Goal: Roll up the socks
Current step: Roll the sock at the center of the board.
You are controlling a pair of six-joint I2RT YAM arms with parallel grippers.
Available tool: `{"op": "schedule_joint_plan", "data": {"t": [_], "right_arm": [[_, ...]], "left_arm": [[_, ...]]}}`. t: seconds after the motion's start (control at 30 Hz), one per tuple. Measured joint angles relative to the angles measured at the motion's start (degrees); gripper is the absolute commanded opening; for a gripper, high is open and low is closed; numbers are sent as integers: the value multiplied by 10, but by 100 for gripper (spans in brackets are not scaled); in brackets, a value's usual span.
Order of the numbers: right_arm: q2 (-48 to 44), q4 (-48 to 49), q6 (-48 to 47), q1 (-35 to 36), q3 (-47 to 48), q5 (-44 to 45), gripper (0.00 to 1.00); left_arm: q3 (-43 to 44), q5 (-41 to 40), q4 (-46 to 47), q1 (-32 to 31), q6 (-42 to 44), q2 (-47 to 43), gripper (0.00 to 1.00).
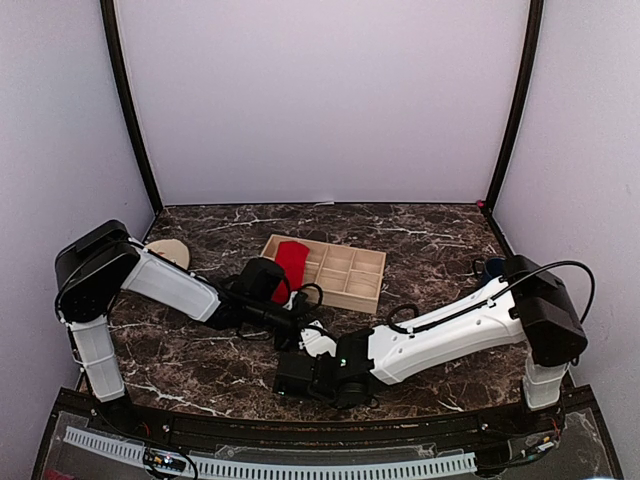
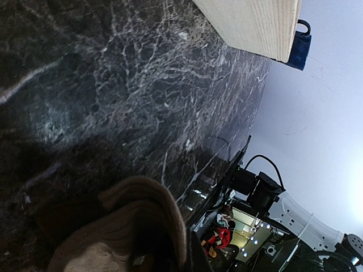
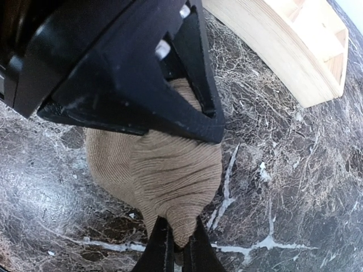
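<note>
Tan first: shows the tan sock (image 3: pixel 164 175) bunched into a loose lump on the marble table (image 1: pixel 430 240), near the front of the tray (image 1: pixel 350 285) and between the two arms. Catches the left end effector (image 3: pixel 190 105) clamped shut over the lump's upper part, and the right end effector (image 3: pixel 180 246) pinched tight on the narrow tip at the opposite end. Finds the red sock (image 1: pixel 292 262) lying as an unrolled strip across the tray's left end, well apart from both grips. Puts the job, on this evidence, somewhere short of halfway: sees the tan sock doubled over on itself but not yet made into a compact bundle. Calls, most likely, for tightening and tucking that lump, then for lifting out the red sock and rolling it as well. Cannot say from these views whether any tuck holds inside the fold.
</note>
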Motion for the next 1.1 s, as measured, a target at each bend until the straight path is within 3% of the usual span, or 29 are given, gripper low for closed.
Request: {"op": "schedule_joint_plan", "data": {"t": [0.1,0.27,0.47,0.7,0.9,1.1], "right_arm": [[3,-4,2,0,1,0,2],[4,-17,22,0,5,0,30],[-7,-15,57,0,-10,-10,46],[-81,35,90,0,-87,-42,49],[-176,137,118,-1,-196,-62,51],[-205,261,135,-14,-286,-81,52]], "left_arm": [[0,4,1,0,2,7,0],[0,5,2,0,11,12,0],[0,1,3,0,28,15,0],[0,-4,48,0,34,45,0],[0,-3,101,0,34,72,0],[-3,2,170,3,37,92,0]]}}
